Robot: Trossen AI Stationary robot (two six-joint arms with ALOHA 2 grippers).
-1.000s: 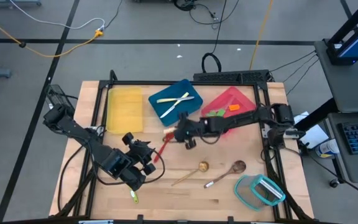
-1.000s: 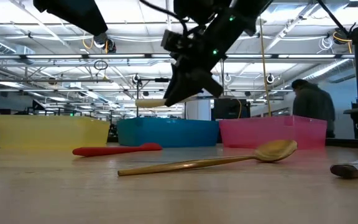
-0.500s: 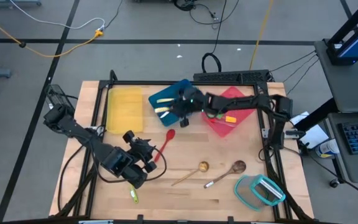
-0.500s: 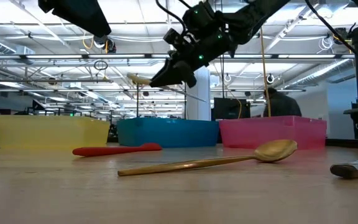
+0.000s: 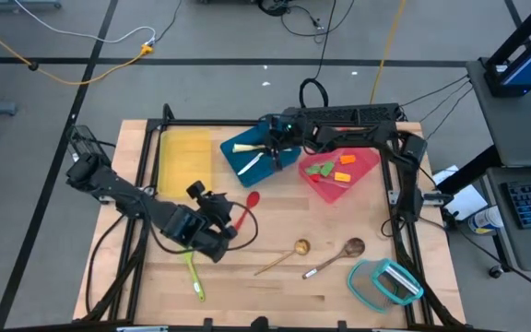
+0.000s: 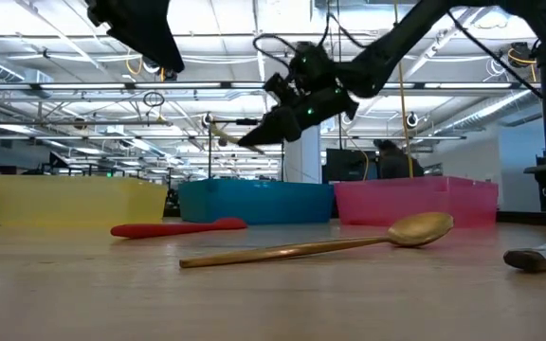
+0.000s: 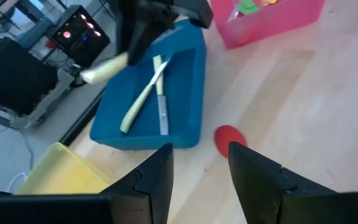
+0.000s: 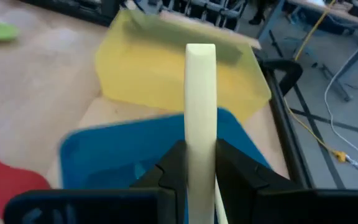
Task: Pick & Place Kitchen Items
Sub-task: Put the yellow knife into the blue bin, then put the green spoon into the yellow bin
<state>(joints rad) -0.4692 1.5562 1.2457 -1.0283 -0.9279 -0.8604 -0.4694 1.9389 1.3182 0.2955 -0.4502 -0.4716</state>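
**Now a knife goes in the blue tray**

Up high, the right claw (image 6: 254, 139) pinches a cream knife (image 8: 200, 99) over the blue tray (image 5: 287, 158). I think it should go low, then let go gently. The left claw (image 7: 197, 163) waits open near the red spoon (image 5: 244, 208).

I can't see the lower end of the cream knife (image 8: 201, 93) in the right wrist view; the bottom edge of the picture cuts it off. Left wrist view: red spoon (image 7: 229, 139) shows its bowl only, handle hidden behind the left gripper (image 7: 199, 163) fingers. Pink tray (image 7: 269, 18) is cut off by the frame edge. Low view: tray walls hide the contents of the blue tray (image 6: 254, 201).
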